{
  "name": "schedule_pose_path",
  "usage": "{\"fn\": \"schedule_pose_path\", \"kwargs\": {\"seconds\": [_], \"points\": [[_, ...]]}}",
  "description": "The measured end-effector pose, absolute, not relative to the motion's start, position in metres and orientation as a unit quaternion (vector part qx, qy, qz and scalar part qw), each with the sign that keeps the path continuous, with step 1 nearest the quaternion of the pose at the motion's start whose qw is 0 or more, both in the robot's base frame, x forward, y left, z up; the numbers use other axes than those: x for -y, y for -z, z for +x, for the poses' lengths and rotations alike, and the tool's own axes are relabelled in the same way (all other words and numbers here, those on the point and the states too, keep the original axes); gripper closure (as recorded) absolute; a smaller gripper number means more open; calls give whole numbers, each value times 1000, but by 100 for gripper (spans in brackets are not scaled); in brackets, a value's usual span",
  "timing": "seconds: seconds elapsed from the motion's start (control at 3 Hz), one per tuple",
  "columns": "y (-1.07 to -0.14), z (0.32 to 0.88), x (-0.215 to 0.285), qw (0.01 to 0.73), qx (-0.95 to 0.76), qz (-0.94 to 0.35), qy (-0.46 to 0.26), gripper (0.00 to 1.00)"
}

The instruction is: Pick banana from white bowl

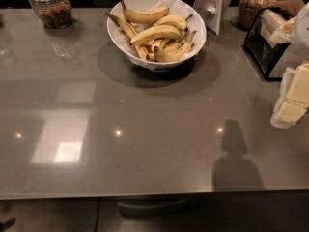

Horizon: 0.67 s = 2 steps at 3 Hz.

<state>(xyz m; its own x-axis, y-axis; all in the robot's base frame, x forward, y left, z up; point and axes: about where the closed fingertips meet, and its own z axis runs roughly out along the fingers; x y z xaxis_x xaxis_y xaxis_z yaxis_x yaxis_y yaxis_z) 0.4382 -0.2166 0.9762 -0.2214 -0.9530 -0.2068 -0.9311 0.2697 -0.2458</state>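
Grey-brown glossy table point(145, 144) seen from above, filling most of the view. At 12 o'clock, towards the far edge, stands a white bowl point(190, 14), round and deep, casting a dark shadow on the surface around its base. Inside it lie the bananas point(154, 33), a loose heap of about six or seven yellow ones with some brown marks. The topmost curve across the middle of the bowl, and the stems of several point towards the rim.

At 3 o'clock, cut off by the right edge of the view, is the claw point(293, 98), showing as pale yellow and white blocky shapes. It is held above the table, well apart from the bowl and touching nothing. I cannot tell whether it is open or closed.

At 10 o'clock, in the far left corner, stands a glass jar point(49, 6) holding brown cereal. A second jar point(253, 6) of the same kind stands at 1 o'clock. Between that jar and the bowl a white upright stand point(212, 4) rises, just beside the bowl's rim. At 2 o'clock sits a black wire rack point(263, 47) holding pale packets.

At 5 o'clock a dark shadow point(235, 158) falls across the table, narrow on top and broader below. At 8 o'clock a bright window reflection point(67, 151) shines on the surface, with small spots of light nearby.
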Motion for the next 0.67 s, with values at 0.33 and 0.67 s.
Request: {"fn": "schedule_pose_path", "kwargs": {"seconds": [0.33, 0.67], "points": [[-977, 438, 217, 159, -781, -603, 34, 0], [-986, 438, 217, 159, -781, -603, 34, 0]]}}
